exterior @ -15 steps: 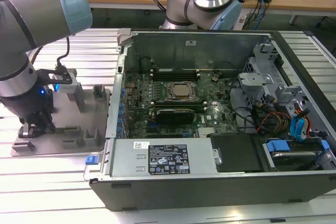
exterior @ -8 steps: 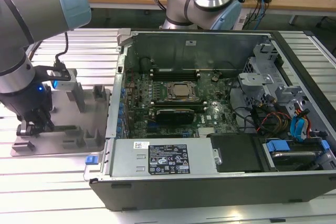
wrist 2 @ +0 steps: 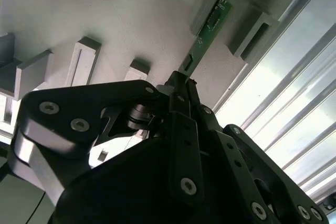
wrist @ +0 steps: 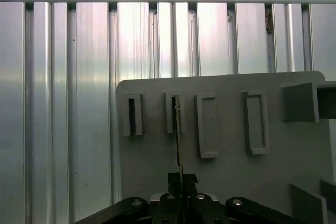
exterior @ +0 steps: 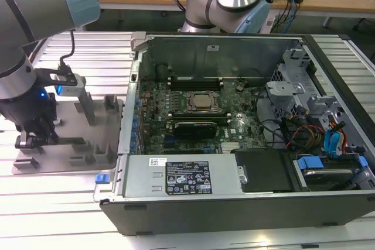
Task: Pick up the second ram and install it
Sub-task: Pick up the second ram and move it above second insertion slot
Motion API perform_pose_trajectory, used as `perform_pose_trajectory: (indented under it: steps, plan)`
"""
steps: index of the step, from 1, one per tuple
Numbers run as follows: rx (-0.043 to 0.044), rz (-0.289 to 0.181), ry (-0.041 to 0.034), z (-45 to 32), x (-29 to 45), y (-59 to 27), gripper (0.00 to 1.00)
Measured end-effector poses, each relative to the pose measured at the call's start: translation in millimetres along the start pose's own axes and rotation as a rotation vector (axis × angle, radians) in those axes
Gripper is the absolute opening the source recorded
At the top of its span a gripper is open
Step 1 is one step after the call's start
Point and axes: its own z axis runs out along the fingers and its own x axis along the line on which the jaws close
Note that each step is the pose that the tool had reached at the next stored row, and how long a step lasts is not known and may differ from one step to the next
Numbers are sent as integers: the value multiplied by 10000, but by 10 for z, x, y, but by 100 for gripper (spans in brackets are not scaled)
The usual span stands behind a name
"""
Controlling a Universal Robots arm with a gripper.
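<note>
**A:** Where is the second ram [wrist 2: 206,32] lying relative to the gripper [wrist 2: 181,85]?

**B:** The fingers [wrist 2: 182,119] are pinching its middle. They are drawn almost fully together, with the thin board clamped between them and nothing else in their hold.

**A:** And the rest of the stick?

**B:** It is sticking out to both sides of the fingertips, over the grey tray [wrist 2: 131,19]. In the second wrist view one end is sitting in a slotted post [wrist 2: 203,15] of that tray, green face and small dark chips showing.

**A:** Which way is its long axis running?

**B:** It is running crosswise to the gripper's reach, lying level below the gripper. In the first wrist view the second ram [wrist: 179,145] is showing edge-on as a thin line. That line is leading from the gripper [wrist: 181,178] into the slot of one post.

**A:** What is the exterior view giving?

**B:** The gripper [exterior: 29,140] is hanging low over the grey tray [exterior: 76,165] at the exterior view's left. The second ram [exterior: 64,140] is reaching from it as a thin dark line toward the exterior view's right. Tray and ram are sitting on the slatted table [exterior: 58,209], beside the open computer case [exterior: 176,203].
</note>
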Motion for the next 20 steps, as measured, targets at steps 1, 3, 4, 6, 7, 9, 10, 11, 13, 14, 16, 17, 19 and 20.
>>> perform_pose_trajectory:
  steps: [1,3,4,6,7,9,10,11,13,14,16,17,19,20]
  plan:
    - [0,0,0,-13,-1,1,11]
    - [1,0,0,-25,-1,1,11]
    - [0,0,1,-30,-1,1,11]
    - [0,0,0,-41,-2,2,11]
    - [1,0,0,-43,-2,2,11]
    - [-1,0,1,-63,-3,3,11]
    - [-1,0,1,-76,-4,4,11]
    - [0,0,1,-91,-4,5,11]
    - [0,0,0,-120,-6,6,11]
    - [0,0,0,-134,-6,6,11]
    - [0,0,0,-168,-8,8,11]
    - [1,0,0,-188,-9,9,11]
    - [0,0,1,-216,-11,10,11]
    - [0,0,-1,-226,-11,10,11]
